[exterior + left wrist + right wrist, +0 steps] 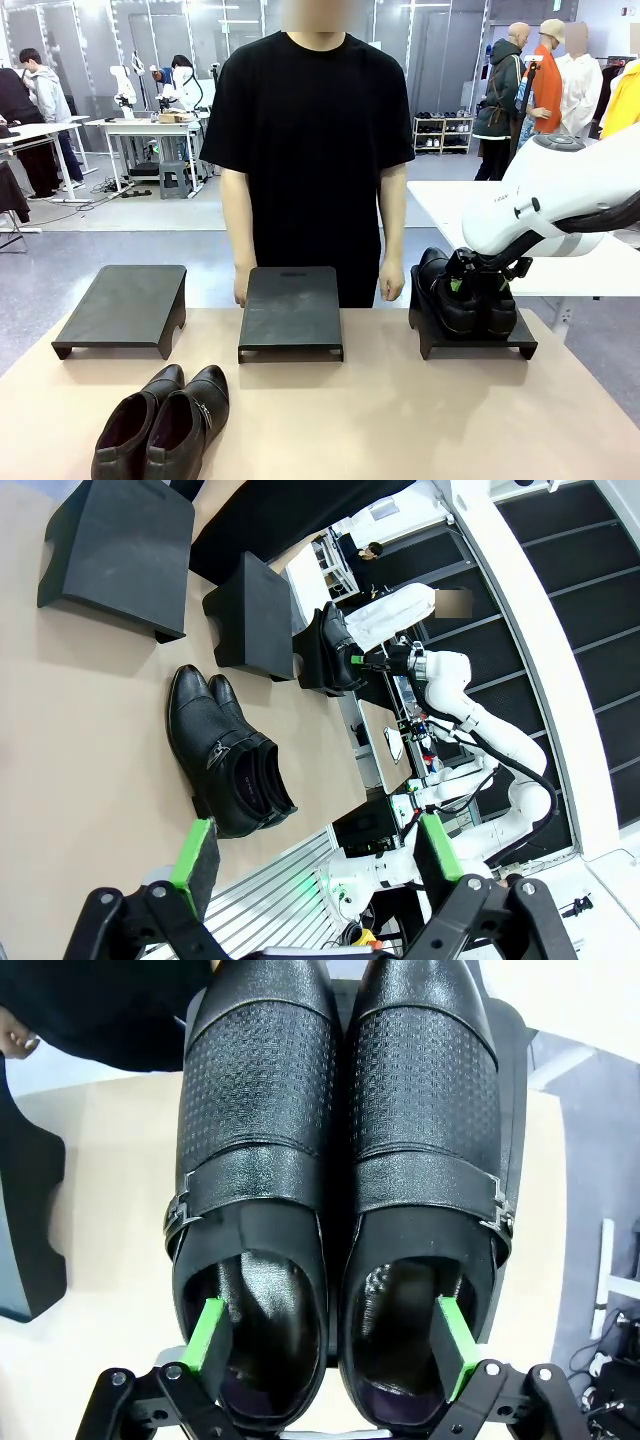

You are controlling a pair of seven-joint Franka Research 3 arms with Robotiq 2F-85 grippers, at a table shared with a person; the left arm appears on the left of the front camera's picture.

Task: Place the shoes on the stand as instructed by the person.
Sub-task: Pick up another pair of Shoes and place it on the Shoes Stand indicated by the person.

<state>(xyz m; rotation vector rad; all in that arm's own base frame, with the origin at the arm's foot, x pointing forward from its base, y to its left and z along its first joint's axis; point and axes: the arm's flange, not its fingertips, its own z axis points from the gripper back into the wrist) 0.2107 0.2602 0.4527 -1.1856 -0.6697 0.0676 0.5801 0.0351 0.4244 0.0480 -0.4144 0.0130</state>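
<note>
Around the spread fingers (209, 1332) of our right gripper (332, 1338) sits the buckled pair (340, 1110), resting on the stand (522, 346). Withdrawing crookedly could hook a collar and drag a shoe off. One pad stands inside each shoe's opening, wide apart, clamping nothing; collar contact we cannot tell.

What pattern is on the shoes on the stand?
Fine embossed dots across the shoes, clearest in the right wrist view.
</note>
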